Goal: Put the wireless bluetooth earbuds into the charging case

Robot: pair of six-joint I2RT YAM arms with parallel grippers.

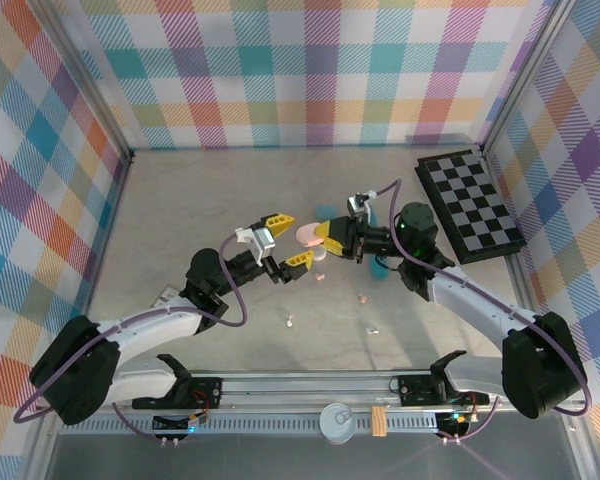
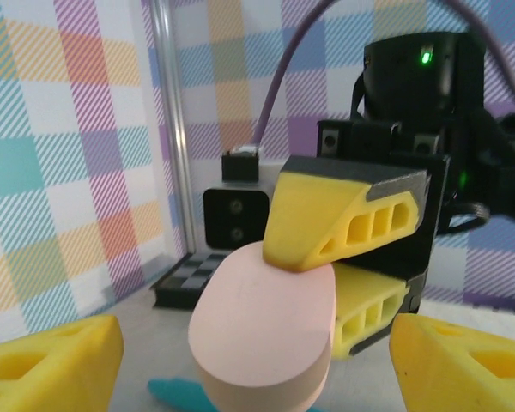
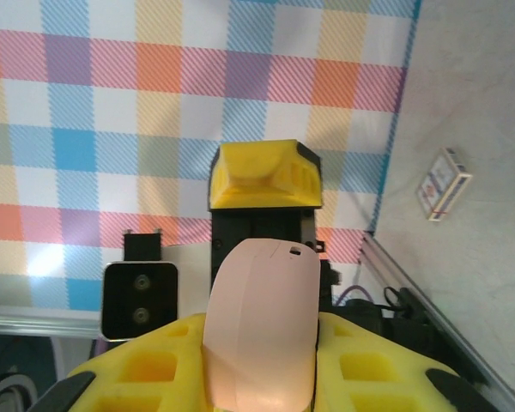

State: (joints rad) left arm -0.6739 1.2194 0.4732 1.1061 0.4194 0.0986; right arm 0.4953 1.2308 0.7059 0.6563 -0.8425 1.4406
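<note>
A closed, oval, pale pink charging case (image 1: pixel 308 234) hangs above the middle of the table, with my right gripper (image 1: pixel 328 240) shut on one end of it. In the right wrist view the case (image 3: pixel 262 326) stands up between that gripper's (image 3: pixel 262 378) yellow fingers (image 3: pixel 129 369). My left gripper (image 1: pixel 288 241) is open, its fingers on either side of the case's free end without touching it. In the left wrist view the case (image 2: pixel 262 326) sits between those spread fingertips (image 2: pixel 51 360). Several tiny earbuds (image 1: pixel 320 277) lie loose on the table below and towards the near edge.
A black and white checkerboard (image 1: pixel 470 205) lies at the back right. A teal object (image 1: pixel 380 265) lies on the table under the right wrist. A small can (image 1: pixel 337 420) stands on the near rail. A small card box (image 3: pixel 444 183) lies on the table by the left wall.
</note>
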